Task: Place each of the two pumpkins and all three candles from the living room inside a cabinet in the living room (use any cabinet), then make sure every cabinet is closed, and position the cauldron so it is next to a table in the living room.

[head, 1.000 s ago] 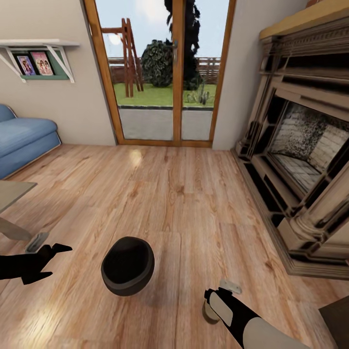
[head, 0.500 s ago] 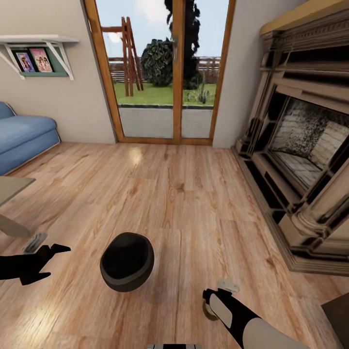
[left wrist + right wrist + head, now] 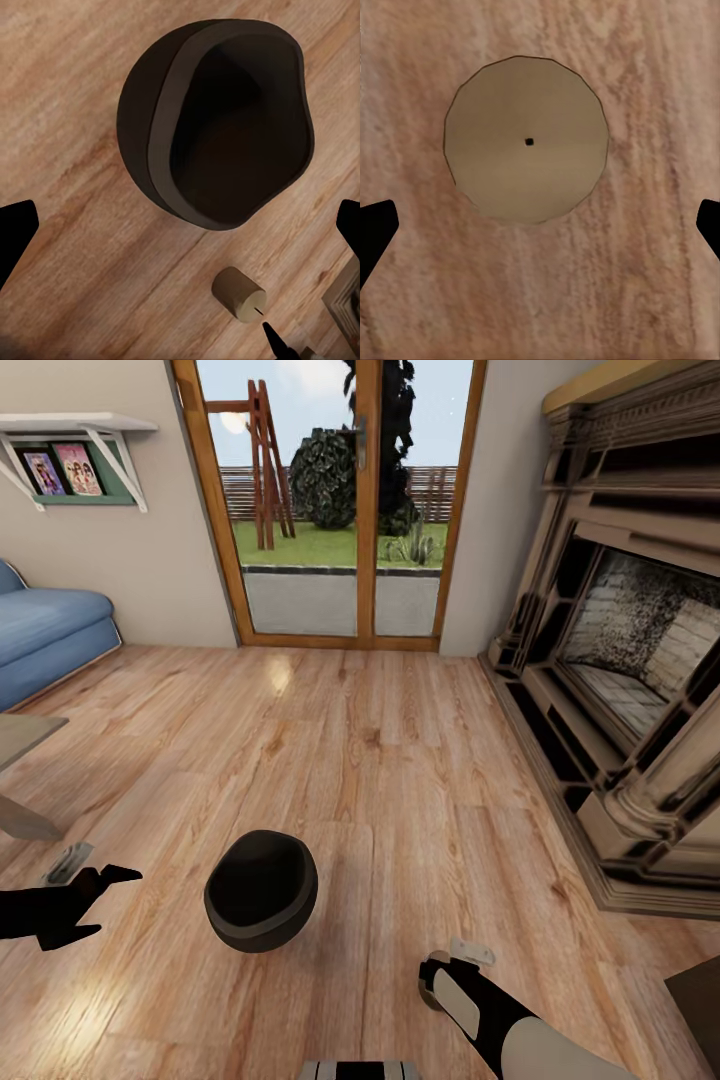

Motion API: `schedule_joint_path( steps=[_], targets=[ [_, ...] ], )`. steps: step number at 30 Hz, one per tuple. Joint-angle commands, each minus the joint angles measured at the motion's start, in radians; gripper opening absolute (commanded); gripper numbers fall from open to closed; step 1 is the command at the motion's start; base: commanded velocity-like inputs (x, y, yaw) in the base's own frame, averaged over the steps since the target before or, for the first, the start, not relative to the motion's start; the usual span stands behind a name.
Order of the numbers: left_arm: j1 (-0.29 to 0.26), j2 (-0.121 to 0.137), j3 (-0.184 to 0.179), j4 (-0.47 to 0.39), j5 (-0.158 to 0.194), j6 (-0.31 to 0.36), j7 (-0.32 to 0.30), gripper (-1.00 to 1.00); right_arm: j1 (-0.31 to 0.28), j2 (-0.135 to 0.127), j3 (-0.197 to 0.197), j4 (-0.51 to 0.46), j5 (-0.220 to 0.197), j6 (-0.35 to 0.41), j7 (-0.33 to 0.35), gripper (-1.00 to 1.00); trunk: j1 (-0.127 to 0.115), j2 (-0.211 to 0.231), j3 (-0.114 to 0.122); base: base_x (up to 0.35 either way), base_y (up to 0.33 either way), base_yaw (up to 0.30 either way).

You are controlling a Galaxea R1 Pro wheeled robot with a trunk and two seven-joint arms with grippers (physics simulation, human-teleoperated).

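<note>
Candle (image 3: 526, 139) is seen upright on the floor directly beneath the right pincer (image 3: 540, 225), its axis vertical. Pincer tips are spread wide, holding nothing, with the cauldron (image 3: 261, 890) at ten o'clock.

Light wood plank floor (image 3: 400, 760) w/ a glossy patch of daylight nr the door. Tall wood-framed glass double door (image 3: 330, 510) in back wall, lawn, fence & dark shrub outside. Plain beige wall (image 3: 130, 580) to its left carries a white bracket shelf (image 3: 75, 425) w/ framed pics. Blue upholstered sofa (image 3: 50, 635) at left edge. Ornate brick-and-stone fireplace (image 3: 630, 660) along right side.
</note>
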Motion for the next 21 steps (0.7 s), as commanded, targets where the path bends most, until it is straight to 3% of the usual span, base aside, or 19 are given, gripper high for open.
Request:
schedule_joint_path(
  steps=[1, 9, 21],
  targets=[
    [-0.001, 0.0, 0.001, 0.0, 0.009, 0.002, 0.01, 1.0, -0.001, -0.001, 0.008, -0.002, -0.005, 0.006, -0.007, 1.0, 0.0, 0.0, -0.001, 0.0, 0.0, 0.0],
    [-0.001, 0.0, 0.002, 0.005, 0.01, 0.003, 0.007, 1.0, -0.001, -0.004, 0.007, -0.001, -0.004, 0.003, 0.09, 1.0, 0.003, -0.002, -0.024, 0.0, 0.0, 0.0],
    [-0.001, 0.0, 0.001, 0.005, 0.01, 0.003, 0.002, 1.0, -0.001, -0.004, 0.007, 0.014, -0.003, 0.001, 0.101, 1.0, 0.003, -0.002, -0.032, 0.0, 0.0, 0.0]
  ],
)
